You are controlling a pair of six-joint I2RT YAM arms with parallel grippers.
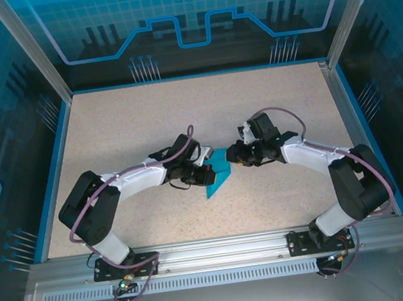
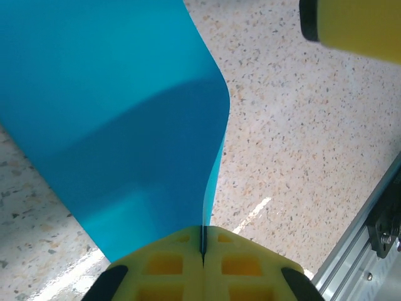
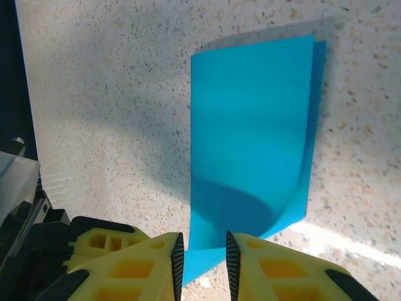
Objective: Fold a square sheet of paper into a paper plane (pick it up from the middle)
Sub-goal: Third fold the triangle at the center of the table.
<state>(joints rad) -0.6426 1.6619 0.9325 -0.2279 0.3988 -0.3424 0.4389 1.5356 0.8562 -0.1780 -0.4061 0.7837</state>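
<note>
The square sheet of paper (image 1: pixel 218 178) is cyan-blue and lies doubled over at the table's middle, between the two arms. In the left wrist view the sheet (image 2: pixel 125 125) rises off the table in a curved flap, and my left gripper (image 2: pixel 202 248) is shut on its edge. My right gripper (image 3: pixel 205 260) is open, its fingers standing apart on either side of the sheet's near corner (image 3: pixel 250 125). Two layers show there, the upper one bowed. In the top view the left gripper (image 1: pixel 204 172) and right gripper (image 1: pixel 234 157) face each other across the paper. A paper plane is out of view.
The speckled table (image 1: pixel 146 128) has a blue raised border (image 1: pixel 54 162) on both sides and at the back. An aluminium rail (image 2: pixel 376 238) runs along the near edge. One yellow finger (image 2: pixel 351 25) of the right gripper hangs close above the paper.
</note>
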